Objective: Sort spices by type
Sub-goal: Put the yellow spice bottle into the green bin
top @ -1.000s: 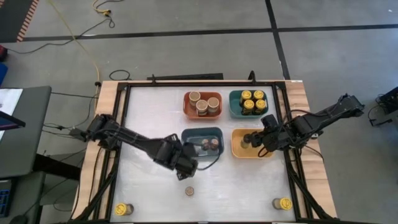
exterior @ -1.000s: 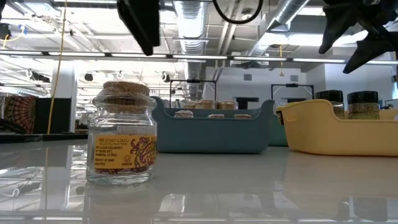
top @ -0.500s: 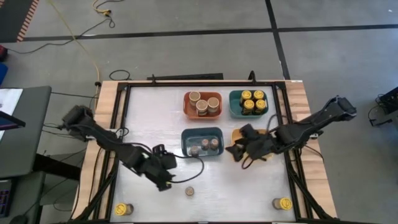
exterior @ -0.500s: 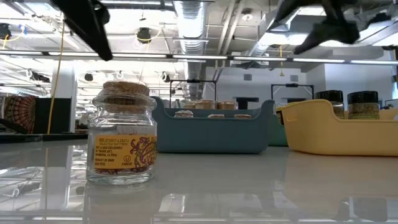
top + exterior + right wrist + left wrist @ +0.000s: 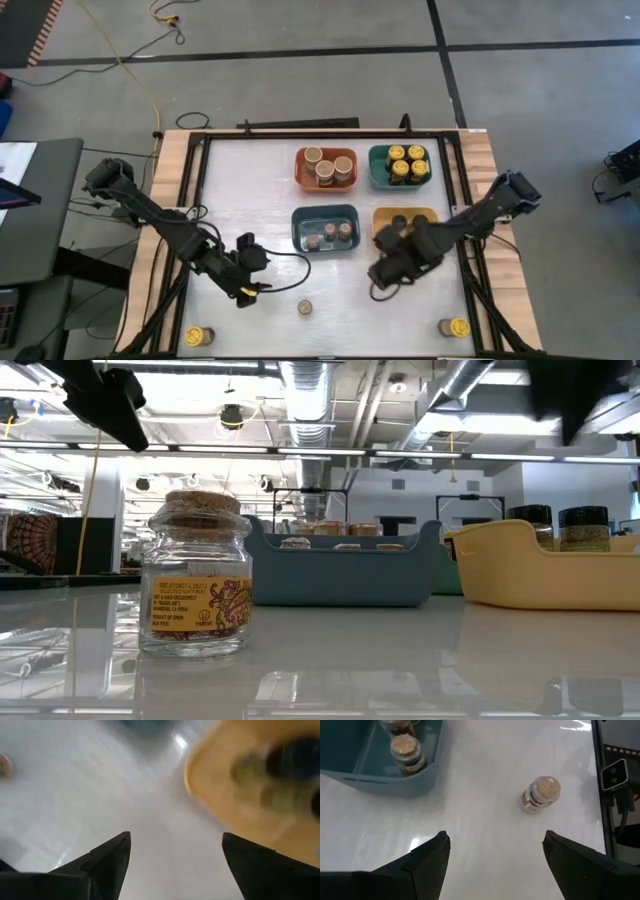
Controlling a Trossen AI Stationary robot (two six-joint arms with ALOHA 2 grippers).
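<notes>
White tabletop filled the lower middle of the high view, with four bins near its middle and three jars loose along the near edge. Your left gripper (image 5: 243, 290) hung with its jaws spread and empty, well above the table and to the left of the cork-topped jar (image 5: 305, 307), which stood upright, long axis vertical, cork up. Your right gripper (image 5: 378, 277) hovered, jaws also apart and holding nothing, off the yellow bin's (image 5: 381, 238) near corner. Two yellow-lidded jars (image 5: 200, 336) stood apart at the near corners, the other one (image 5: 454, 327) on the right.

You risked clipping the cork-topped jar on the approach: it is small and top-heavy-looking, so a finger striking its shoulder would likely tip it and let it roll. Both arms closing on that jar could also collide.
</notes>
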